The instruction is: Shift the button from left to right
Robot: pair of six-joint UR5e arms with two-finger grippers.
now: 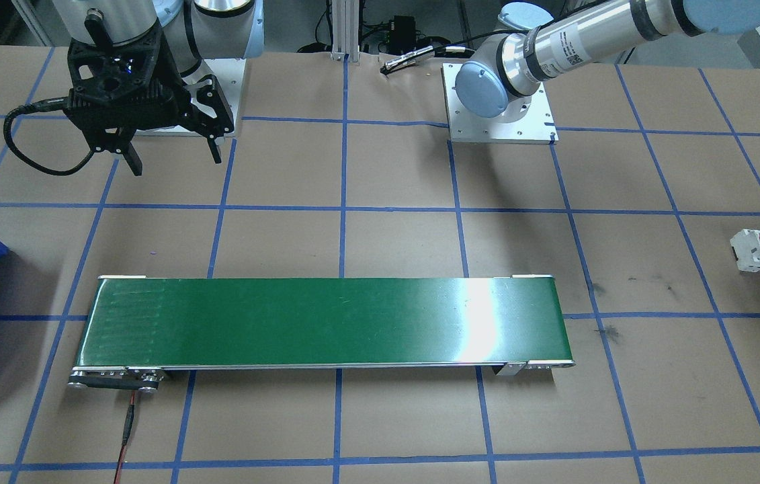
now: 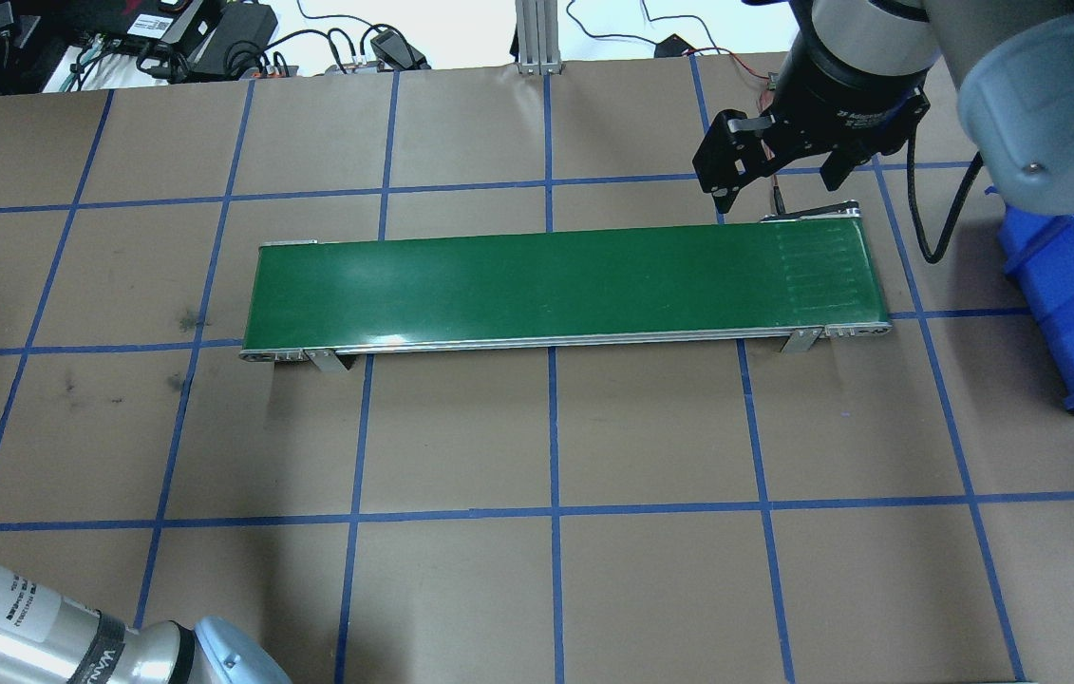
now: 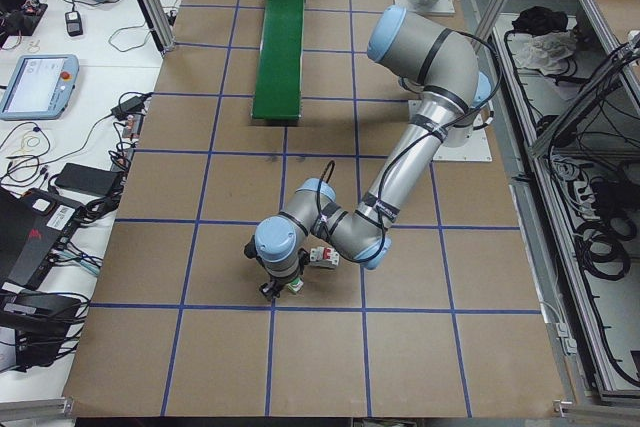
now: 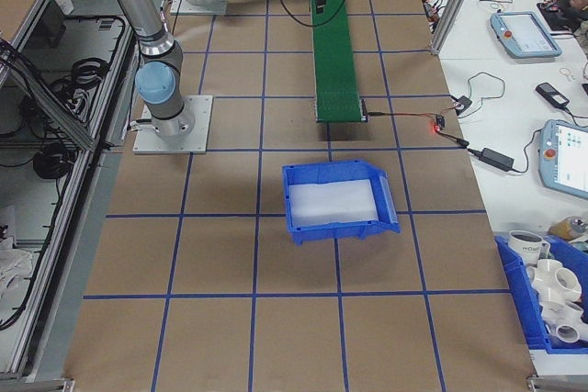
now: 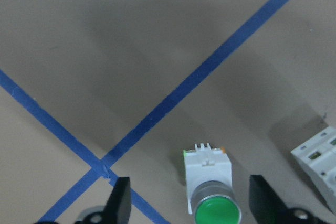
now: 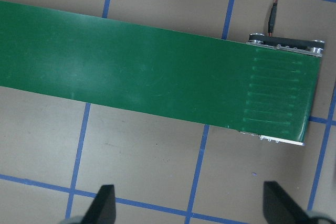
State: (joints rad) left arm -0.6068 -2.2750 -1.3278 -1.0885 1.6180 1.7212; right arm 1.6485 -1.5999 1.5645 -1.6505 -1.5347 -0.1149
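- brown paper table [image 2: 593,427] gridded with blue tape, a green conveyor belt [image 2: 555,280] lying across its middle and a blue bin [image 4: 335,199] at the robot's right end.
- right gripper [image 6: 189,205] hangs released above the belt's right end, well apart from the task's thing.
- left gripper [image 5: 189,203] is the nearer one, fingers spread wide and holding nothing.
- button [image 5: 210,187] lies on the table at the left end, between those fingers, green cap toward the wrist, long axis along the gap.
- white circuit breaker [image 5: 320,158] sits just beside it.
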